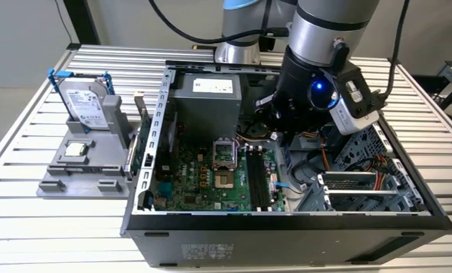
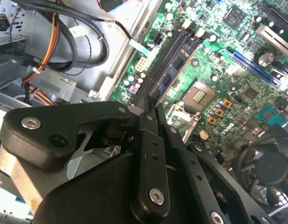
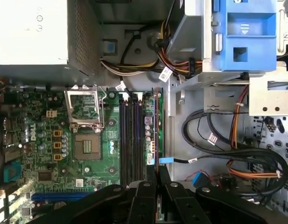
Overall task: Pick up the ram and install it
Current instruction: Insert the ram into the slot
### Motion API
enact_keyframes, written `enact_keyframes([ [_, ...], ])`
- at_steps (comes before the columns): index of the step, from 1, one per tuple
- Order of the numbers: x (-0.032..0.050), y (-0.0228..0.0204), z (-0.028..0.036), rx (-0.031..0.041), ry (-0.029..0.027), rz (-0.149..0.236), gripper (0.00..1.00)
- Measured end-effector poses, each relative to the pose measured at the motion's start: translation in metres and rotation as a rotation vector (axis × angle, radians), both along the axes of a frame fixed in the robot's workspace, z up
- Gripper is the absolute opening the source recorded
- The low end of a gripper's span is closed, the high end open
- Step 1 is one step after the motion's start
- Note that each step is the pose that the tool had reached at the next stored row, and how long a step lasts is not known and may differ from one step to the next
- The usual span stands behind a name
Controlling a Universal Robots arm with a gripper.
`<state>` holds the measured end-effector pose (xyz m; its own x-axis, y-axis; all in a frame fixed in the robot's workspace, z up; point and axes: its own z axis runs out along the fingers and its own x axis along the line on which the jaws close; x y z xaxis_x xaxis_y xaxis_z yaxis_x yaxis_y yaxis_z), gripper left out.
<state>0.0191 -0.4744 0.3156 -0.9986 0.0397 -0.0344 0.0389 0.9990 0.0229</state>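
Observation:
The ram (image 3: 156, 126) is a thin dark-green stick standing on edge over the outermost of the black memory slots (image 3: 129, 135), on the side toward the cable bay. In the second wrist view the ram (image 2: 174, 70) runs along the slots (image 2: 165, 51), up to my fingertips. My gripper (image 3: 156, 173) is shut on the middle of the stick, a black finger (image 3: 144, 193) on each side; the gripper (image 2: 151, 109) grips it the same way in the second wrist view. In the exterior view my arm's wrist (image 1: 309, 96) hangs inside the open computer case (image 1: 287, 219), above the motherboard (image 1: 210, 182).
The open processor socket (image 3: 85, 109) lies beside the slots, with the grey power supply (image 1: 207, 102) behind it. Bundled cables (image 3: 218, 140) and a blue drive bracket (image 3: 244, 35) crowd the other side. Outside the case, a grey holder (image 1: 82, 170) carries a hard drive (image 1: 85, 105) and a square chip (image 1: 75, 149).

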Motion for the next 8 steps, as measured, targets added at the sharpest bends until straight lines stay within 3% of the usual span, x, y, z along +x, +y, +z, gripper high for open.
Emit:
enact_keyframes([
  [8,-0.0047,-0.0006,-0.0146,0.0000,0.0000,-0.001,0.00],
])
